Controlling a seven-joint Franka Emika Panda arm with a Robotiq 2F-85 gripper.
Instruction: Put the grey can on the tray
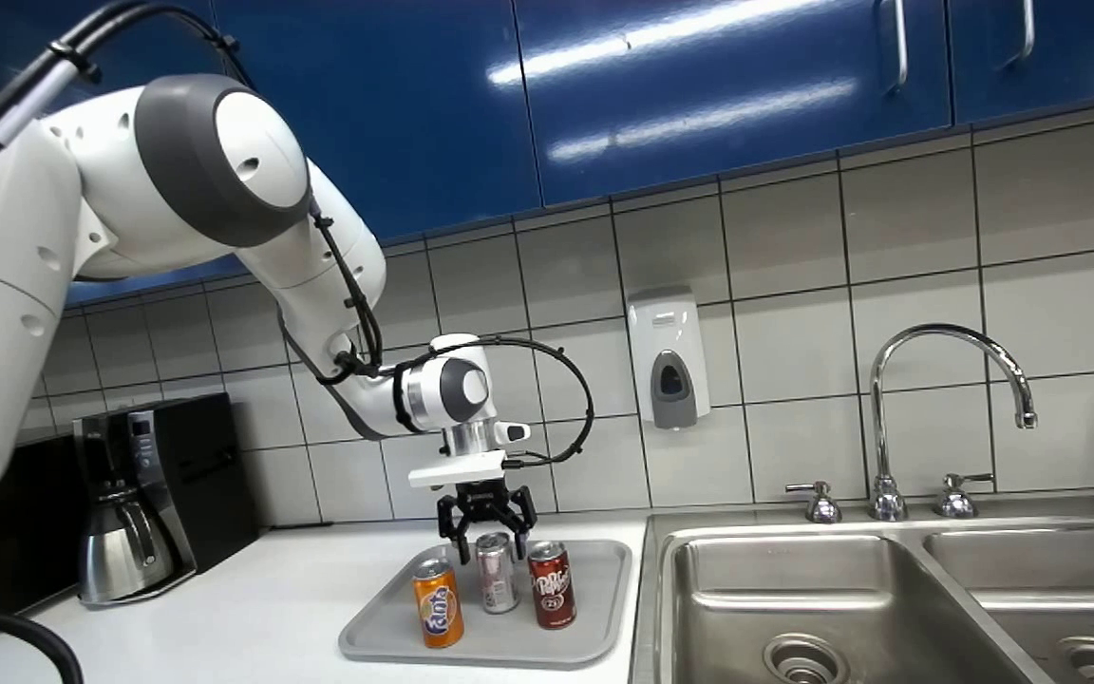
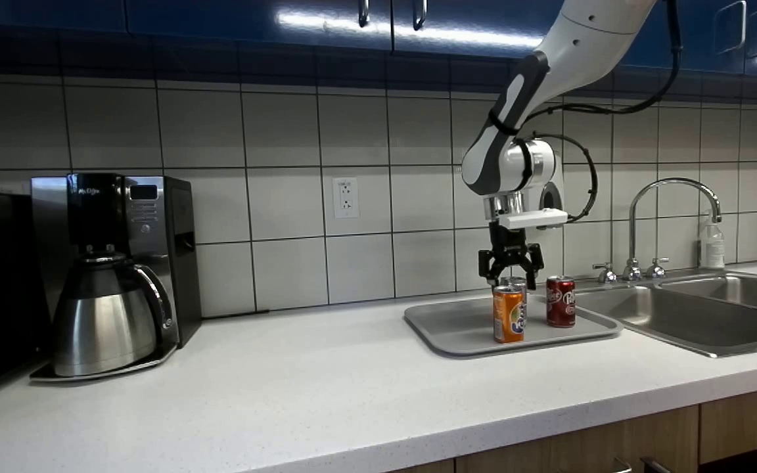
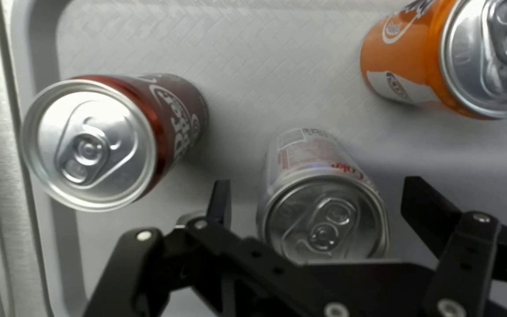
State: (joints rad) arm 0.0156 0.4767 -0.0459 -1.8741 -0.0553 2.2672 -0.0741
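Note:
The grey can (image 1: 498,581) stands upright on the grey tray (image 1: 594,570), between and a little behind two other cans. In an exterior view the grey can (image 2: 515,281) is mostly hidden behind the orange can, with its top showing. In the wrist view the grey can (image 3: 319,211) shows its lid and red lettering. My gripper (image 1: 492,551) is open around the can's upper part. In the wrist view the gripper (image 3: 317,202) has one finger on each side of the can, with a gap on both sides. The tray also shows in the wrist view (image 3: 253,66).
An orange can (image 1: 438,603) and a dark red can (image 1: 552,584) stand on the tray on either side of the grey can. A steel sink (image 1: 794,589) with a faucet (image 1: 879,408) adjoins the tray. A coffee maker (image 2: 109,276) stands farther along the counter (image 2: 286,381).

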